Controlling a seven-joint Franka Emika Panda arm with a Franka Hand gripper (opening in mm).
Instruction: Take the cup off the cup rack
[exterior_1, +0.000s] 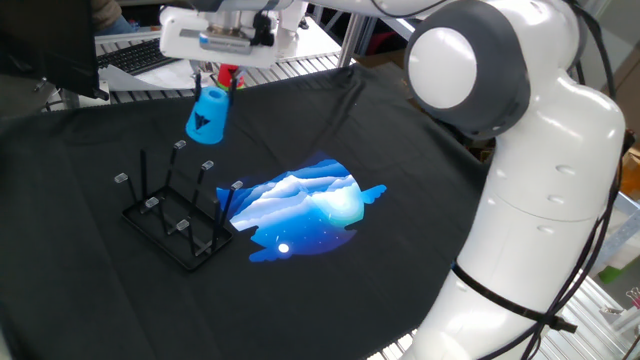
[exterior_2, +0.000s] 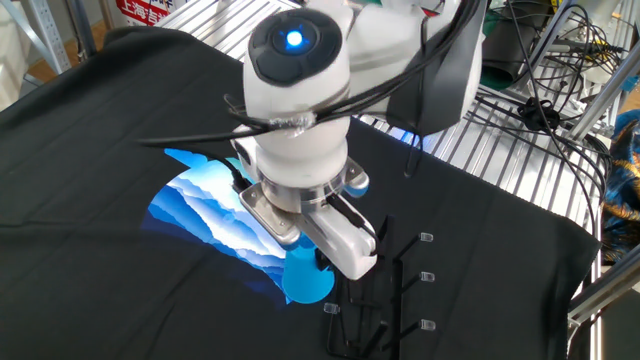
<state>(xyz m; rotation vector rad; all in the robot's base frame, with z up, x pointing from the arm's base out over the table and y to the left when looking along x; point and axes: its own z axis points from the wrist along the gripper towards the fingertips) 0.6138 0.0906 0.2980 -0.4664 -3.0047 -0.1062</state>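
My gripper (exterior_1: 212, 82) is shut on the sky-blue cup (exterior_1: 208, 112) and holds it in the air, above and clear of the pegs of the black wire cup rack (exterior_1: 176, 218). The cup hangs from the fingers with its dark mark facing the camera. In the other fixed view the cup (exterior_2: 308, 275) shows below the gripper body, left of the rack (exterior_2: 392, 290), and the fingers are hidden by the wrist. The rack stands on the black cloth with no cup on its pegs.
A blue and white printed patch (exterior_1: 305, 207) lies on the black cloth right of the rack. A metal wire shelf (exterior_2: 240, 40) runs along the table's far side. A red object (exterior_1: 229, 75) shows just behind the gripper.
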